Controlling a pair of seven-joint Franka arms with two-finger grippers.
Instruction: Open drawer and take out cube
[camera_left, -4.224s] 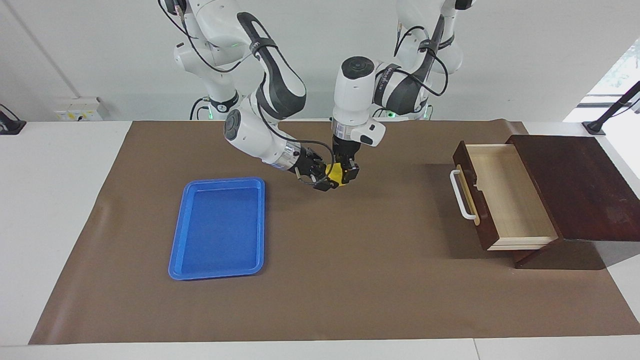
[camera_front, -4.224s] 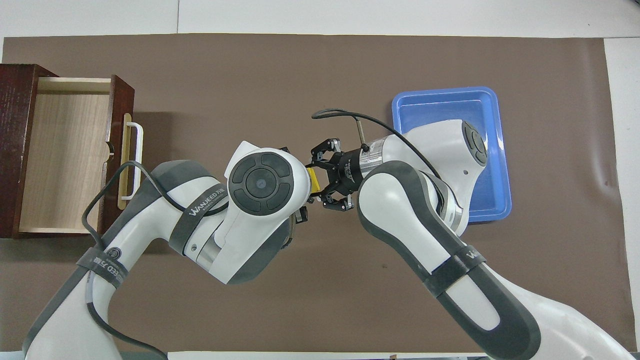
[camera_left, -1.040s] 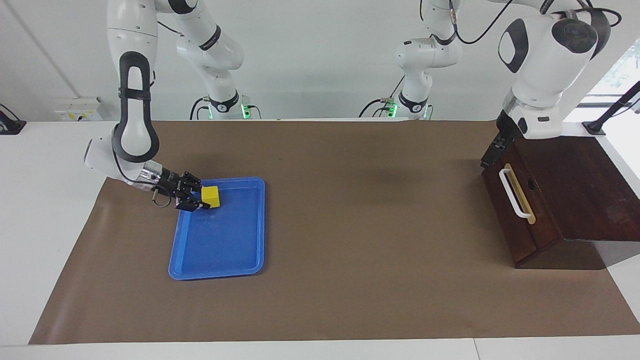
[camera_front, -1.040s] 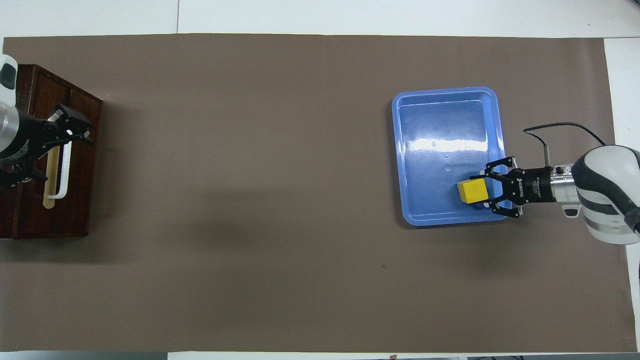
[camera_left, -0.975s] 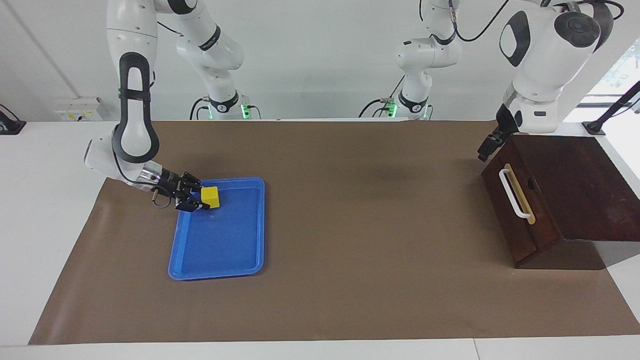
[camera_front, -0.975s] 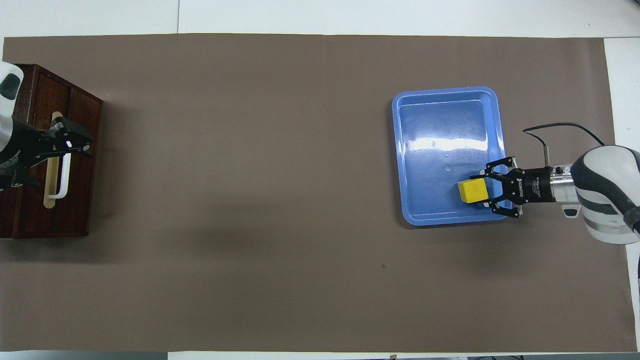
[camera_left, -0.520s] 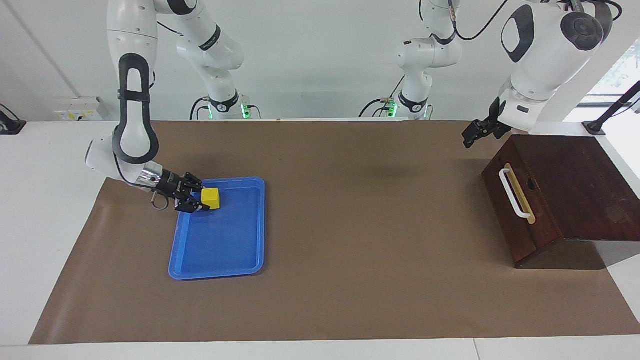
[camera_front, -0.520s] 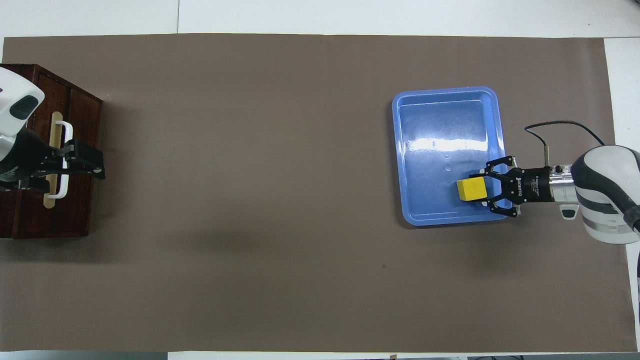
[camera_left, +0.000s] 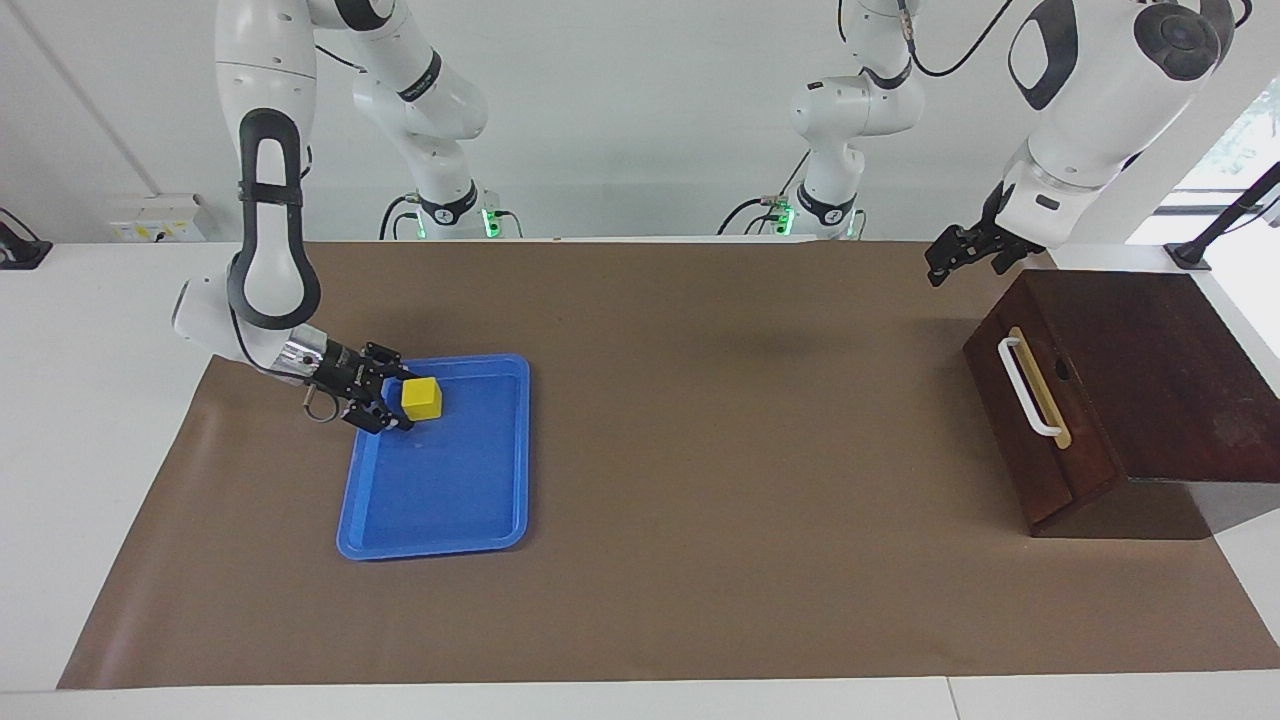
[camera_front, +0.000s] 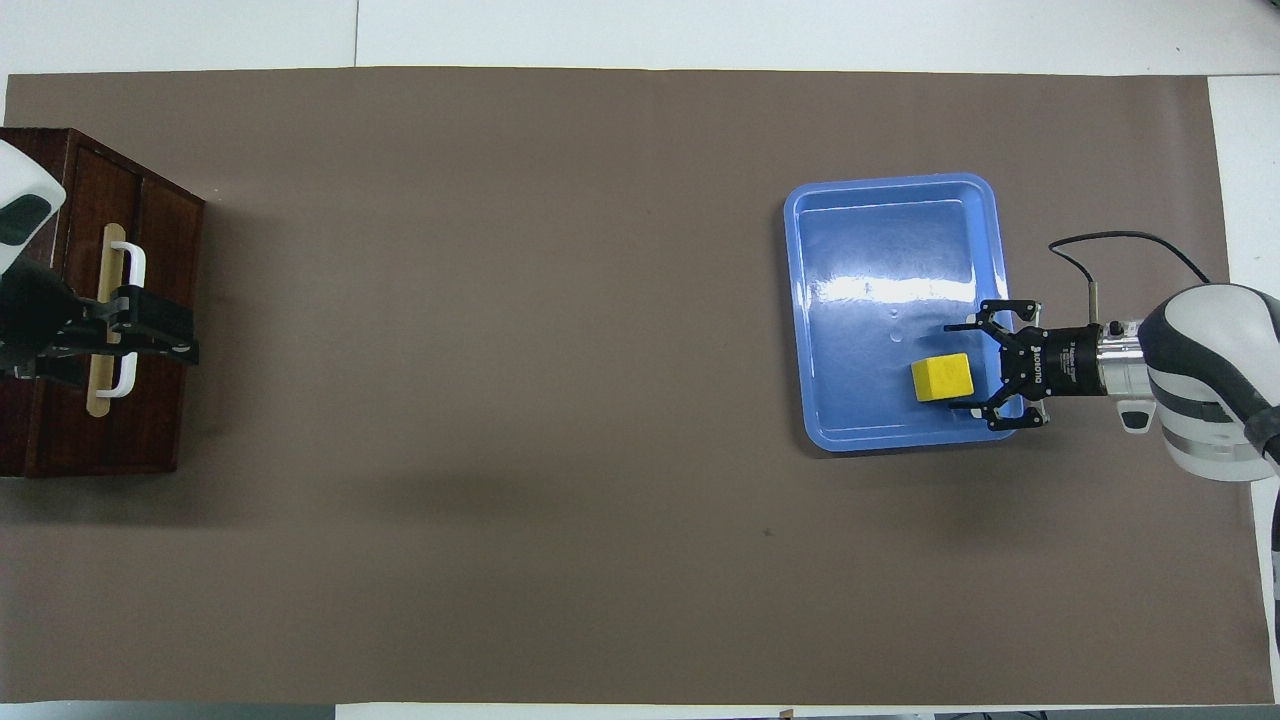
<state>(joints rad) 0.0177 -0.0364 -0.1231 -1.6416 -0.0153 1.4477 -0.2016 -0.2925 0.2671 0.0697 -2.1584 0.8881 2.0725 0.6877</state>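
Toward the right arm's end of the desk (camera_left: 90, 400): right gripper (camera_left: 396, 400) low over the blue tray (camera_left: 440, 548), jaws spread to either side of the cube (camera_left: 421, 398) and, as far as can be seen, off its faces. Cube sitting flat inside the tray, at the end nearer to the robots. Cube out of the drawer, then, so most likely just the release left to finish.

To do that well: keep the jaws wide and back out straight along the gripper's own line, no sideways drift, so as not to nudge the cube. Rise only once clear of it, and high enough to pass the tray's rim without hooking it. No hurry: a light tray probably slides easily on this covering.

Across the middle: nothing but the brown mat (camera_left: 700, 450), smooth and matte, spread over a white desk, with a few shallow creases.

Toward the left arm's end: dark wooden box (camera_left: 1150, 370) with the drawer (camera_left: 1070, 470) pushed fully in, white handle (camera_left: 1030, 385) free. Left gripper (camera_left: 962, 252) waiting in the air above the drawer's front, touching nothing; its jaws are wide open.

Around it all: plain white wall, a socket box at one end, bright window at the other.
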